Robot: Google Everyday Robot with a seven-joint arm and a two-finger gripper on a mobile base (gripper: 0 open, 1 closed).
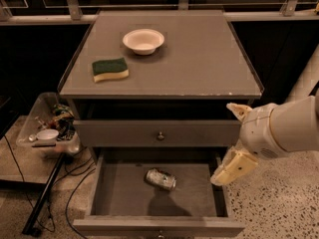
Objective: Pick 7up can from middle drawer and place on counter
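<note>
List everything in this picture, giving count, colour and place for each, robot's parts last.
counter: one, grey, cabinet top.
bowl: one, white, on the counter, rear middle.
sponge: one, green over yellow, on the counter, front left.
upper drawer: one, grey, shut, under the counter.
middle drawer: one, grey, pulled open, lowest.
7up can: one, silvery with green, lying on its side in the middle drawer.
bin: one, clear, cluttered, left of the cabinet.
gripper: one, cream, open and empty, right of the drawers.
arm: one, white, right edge.
</note>
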